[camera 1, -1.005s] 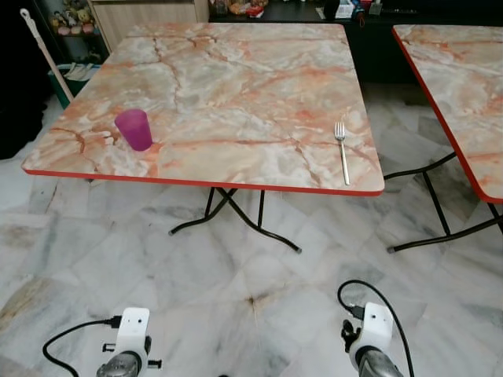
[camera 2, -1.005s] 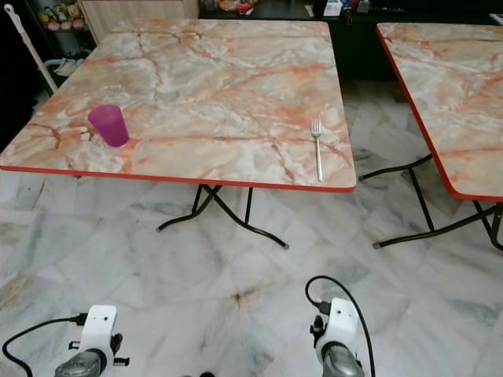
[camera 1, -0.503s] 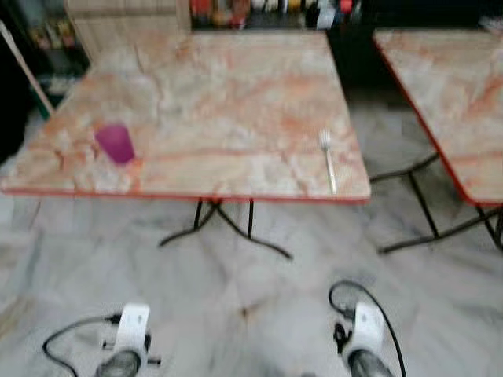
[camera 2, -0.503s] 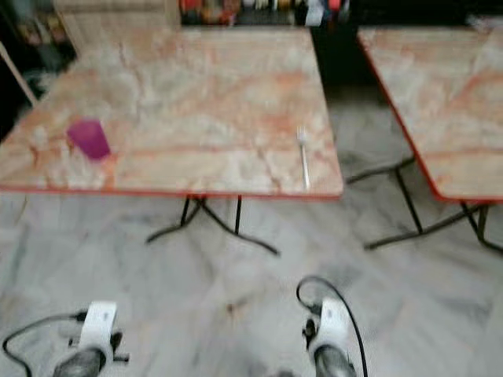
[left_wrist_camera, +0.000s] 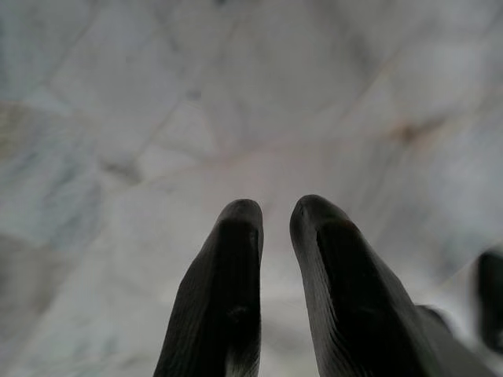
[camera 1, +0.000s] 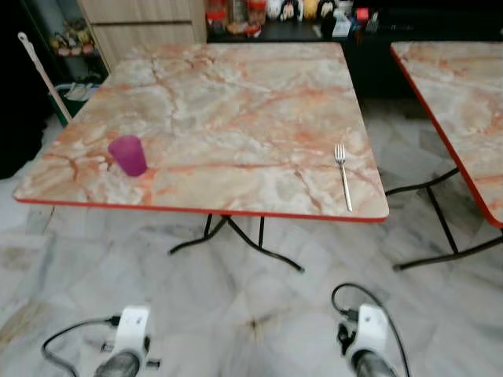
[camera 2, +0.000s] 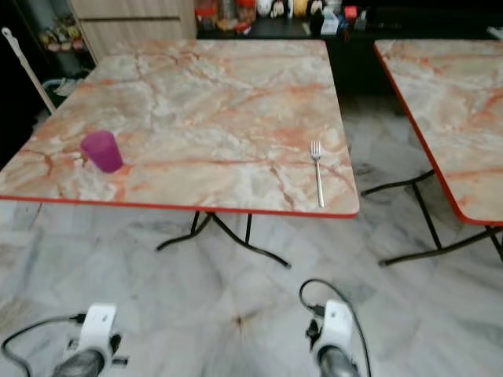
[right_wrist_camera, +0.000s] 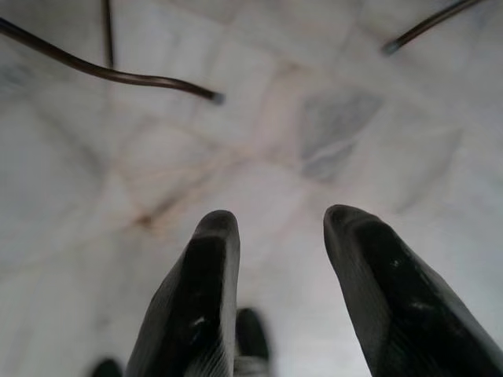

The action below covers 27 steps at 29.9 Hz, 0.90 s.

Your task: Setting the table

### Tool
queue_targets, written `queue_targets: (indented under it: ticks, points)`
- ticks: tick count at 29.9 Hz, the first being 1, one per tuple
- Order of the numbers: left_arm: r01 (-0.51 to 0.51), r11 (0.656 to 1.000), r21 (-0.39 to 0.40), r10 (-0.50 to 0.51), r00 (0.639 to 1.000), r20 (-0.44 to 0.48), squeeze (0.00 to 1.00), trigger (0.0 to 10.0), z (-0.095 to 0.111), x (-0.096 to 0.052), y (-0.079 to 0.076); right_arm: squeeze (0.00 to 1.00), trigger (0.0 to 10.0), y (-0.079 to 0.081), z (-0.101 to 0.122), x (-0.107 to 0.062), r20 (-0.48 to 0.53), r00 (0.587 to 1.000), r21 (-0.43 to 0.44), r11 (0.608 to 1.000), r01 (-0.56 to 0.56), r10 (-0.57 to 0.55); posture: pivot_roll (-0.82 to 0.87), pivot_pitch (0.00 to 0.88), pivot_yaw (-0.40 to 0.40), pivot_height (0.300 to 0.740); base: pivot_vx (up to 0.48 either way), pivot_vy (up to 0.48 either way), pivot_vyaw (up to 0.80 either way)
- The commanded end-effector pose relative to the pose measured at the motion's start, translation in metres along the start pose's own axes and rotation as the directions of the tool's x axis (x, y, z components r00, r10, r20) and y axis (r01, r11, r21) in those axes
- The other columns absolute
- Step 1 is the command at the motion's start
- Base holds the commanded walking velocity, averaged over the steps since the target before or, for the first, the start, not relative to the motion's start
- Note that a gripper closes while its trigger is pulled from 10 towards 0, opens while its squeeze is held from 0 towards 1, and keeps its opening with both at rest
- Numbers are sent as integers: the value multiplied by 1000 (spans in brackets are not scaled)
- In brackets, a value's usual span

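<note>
Over at the far left a pale mop handle (camera 1: 39, 67) leans by a dark corner. In front of the robot stands a square marble-patterned table (camera 1: 228, 102) with a red edge and black folding legs. On its left side, close to the near edge, a purple cup (camera 1: 128, 155) stands upright. Well apart from it, on the right side of the same table, a silver fork (camera 1: 343, 175) lies flat with its tines pointing away from the robot and its handle reaching toward the near edge. Further right, across a gap of pale marble floor (camera 1: 251, 298), a second table (camera 1: 464, 94) of the same pattern comes into view.

Both arms hang low over the floor, short of the table. The left gripper (left_wrist_camera: 275, 216) points down at the tiles, its two black fingers nearly together — just a narrow slit between the tips, nothing held. The right gripper (right_wrist_camera: 279, 224) also hangs over the floor, near the table's black leg (right_wrist_camera: 118, 75), its fingers set clearly apart and empty.
</note>
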State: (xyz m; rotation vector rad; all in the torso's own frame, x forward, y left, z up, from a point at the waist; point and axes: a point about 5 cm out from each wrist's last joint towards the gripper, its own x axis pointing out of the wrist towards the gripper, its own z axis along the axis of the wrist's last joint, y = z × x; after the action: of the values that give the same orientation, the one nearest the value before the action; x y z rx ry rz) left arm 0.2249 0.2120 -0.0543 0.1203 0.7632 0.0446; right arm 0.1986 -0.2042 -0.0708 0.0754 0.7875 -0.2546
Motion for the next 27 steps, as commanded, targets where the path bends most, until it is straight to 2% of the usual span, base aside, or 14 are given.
queue_targets:
  ticks: [1,12,22,23,24,27]
  points:
    - [-23,999,28,25,998,-59,0,10000,-17,-5,13,0,10000,14,1,0,2,999,2,999,-38,38,38,89,26,740,334,0,0]
    - [-14,999,38,17,998,-64,0,10000,-18,-5,13,0,10000,15,-2,-1,-11,999,-10,999,-44,44,32,81,28,740,340,0,0]
    - [-23,999,38,26,998,-63,0,10000,-16,-5,13,0,10000,18,-7,-3,-16,996,-49,995,-90,89,30,90,29,740,0,0,0]
    - [-28,999,34,30,997,-64,0,10000,-17,-5,14,0,10000,11,-12,-5,-11,997,-65,995,-75,75,28,113,32,740,0,0,0]
    - [-28,999,34,30,997,-64,0,10000,-17,-5,14,0,10000,11,-12,-5,-11,997,-65,995,-75,75,28,113,32,740,0,0,0]
    - [-37,999,27,39,997,-70,0,10000,-19,-6,16,0,10000,12,-10,-7,54,988,-131,982,-136,144,26,127,27,740,0,0,0]
